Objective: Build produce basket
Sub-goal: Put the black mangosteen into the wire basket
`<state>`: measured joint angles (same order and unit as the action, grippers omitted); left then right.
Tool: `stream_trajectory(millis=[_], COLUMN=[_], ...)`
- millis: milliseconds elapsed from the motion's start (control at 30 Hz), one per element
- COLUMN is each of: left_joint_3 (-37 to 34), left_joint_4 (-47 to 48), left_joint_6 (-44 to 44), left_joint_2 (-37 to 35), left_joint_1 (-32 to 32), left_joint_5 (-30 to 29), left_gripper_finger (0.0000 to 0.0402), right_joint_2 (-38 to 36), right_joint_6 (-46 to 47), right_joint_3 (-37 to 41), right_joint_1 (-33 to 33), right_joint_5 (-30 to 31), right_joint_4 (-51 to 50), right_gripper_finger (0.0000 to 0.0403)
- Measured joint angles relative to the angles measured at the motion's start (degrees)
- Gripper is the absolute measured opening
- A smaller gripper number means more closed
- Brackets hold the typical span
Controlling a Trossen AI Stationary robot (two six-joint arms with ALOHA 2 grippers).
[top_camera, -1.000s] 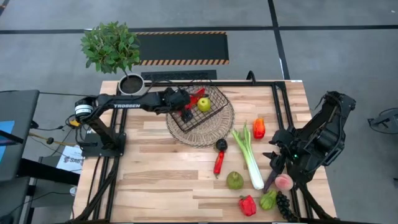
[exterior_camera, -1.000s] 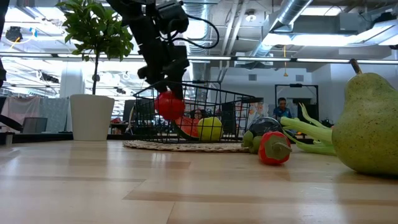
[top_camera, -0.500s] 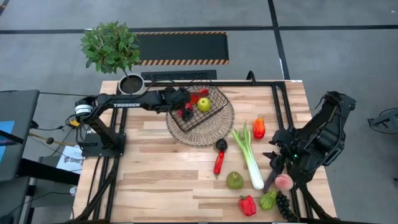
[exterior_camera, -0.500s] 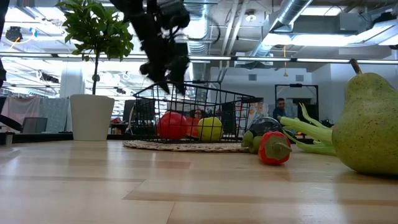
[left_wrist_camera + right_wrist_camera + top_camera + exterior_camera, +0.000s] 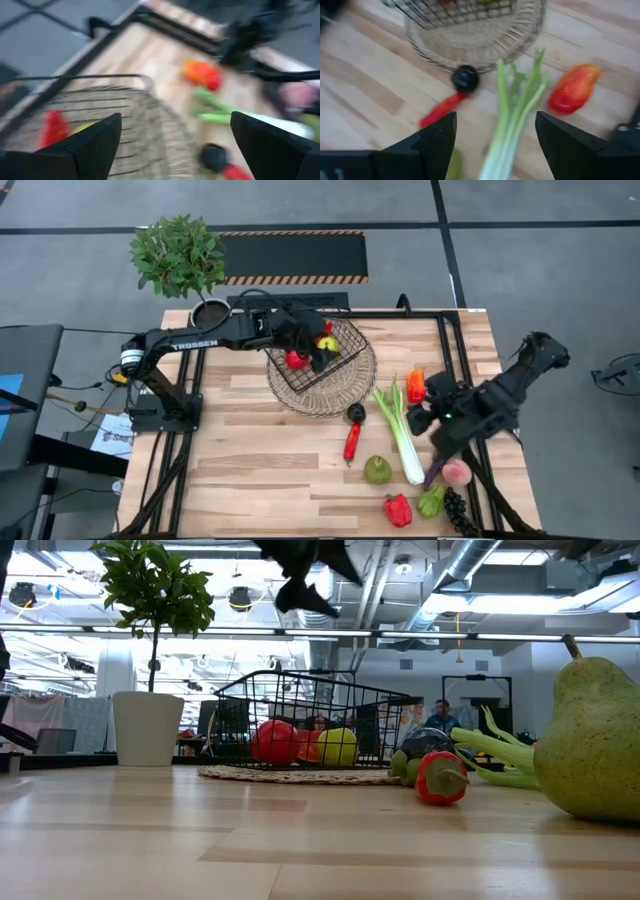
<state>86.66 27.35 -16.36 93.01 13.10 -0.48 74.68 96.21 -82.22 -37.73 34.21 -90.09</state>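
Dark wire mesh is what you are working over: the basket (image 5: 316,358) sits on the round wicker tray (image 5: 345,390) at the far side of the wooden table (image 5: 260,470), near the potted plant (image 5: 180,255). Inside it you have a red apple (image 5: 297,360) and a yellow-green apple (image 5: 328,345); the low view shows both lying on the basket floor with another red piece between them.

Your left gripper (image 5: 318,348) hangs above the basket, and its wrist view shows the two fingers (image 5: 95,145) spread wide apart with nothing between them.

Your right gripper (image 5: 422,408) is out over the near-right part of the table, just beside the orange-red pepper (image 5: 417,385) and the top of the leek (image 5: 400,430). Its fingers (image 5: 437,140) also stand apart and empty, with the leek and a red chilli (image 5: 352,440) on the wood beyond them.

The rest of the produce lies loose on the table: a round black fruit at the tray's edge, a green pear (image 5: 377,470), a red pepper (image 5: 398,509), a green pepper (image 5: 431,501), a peach (image 5: 457,473) and dark grapes (image 5: 456,512) near the front right corner.

A person (image 5: 446,716) shows in the room behind the table in the low view.
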Motion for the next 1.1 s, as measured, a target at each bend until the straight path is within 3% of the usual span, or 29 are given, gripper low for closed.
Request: stream_trajectory(millis=[133,267,433,633,900,1100], left_joint_3=[0.3,-1.3,-1.6,-1.4,-1.2,-1.3], left_joint_4=[0.6,-2.0,-3.8,-13.8,-20.8,-21.0], left_joint_6=[-0.6,3.7,5.5,9.0,6.0,5.0], left_joint_2=[0.0,0.6,4.9,14.7,24.3,28.5], left_joint_1=[-2.8,-8.0,-13.1,-16.4,-17.1,-17.4], left_joint_5=[5.7,5.5,-1.7,-6.1,-8.9,-10.7], left_gripper_finger=[0.0357,0.0358,0.0358,0.0358,0.0358,0.0358], right_joint_2=[4.0,6.5,7.1,7.0,7.1,7.1], right_joint_6=[-6.1,-7.5,-3.1,3.8,9.4,10.2], right_joint_3=[0.0,0.0,0.0,0.0,0.0,0.0], right_joint_1=[4.5,5.0,1.2,-5.2,-10.9,-12.3], right_joint_5=[-5.4,-7.5,-8.5,-8.8,-8.8,-8.7], right_joint_4=[0.2,0.1,0.1,0.1,0.1,0.1], right_gripper_finger=[0.0291,0.0291,0.0291,0.0291,0.0291,0.0291])
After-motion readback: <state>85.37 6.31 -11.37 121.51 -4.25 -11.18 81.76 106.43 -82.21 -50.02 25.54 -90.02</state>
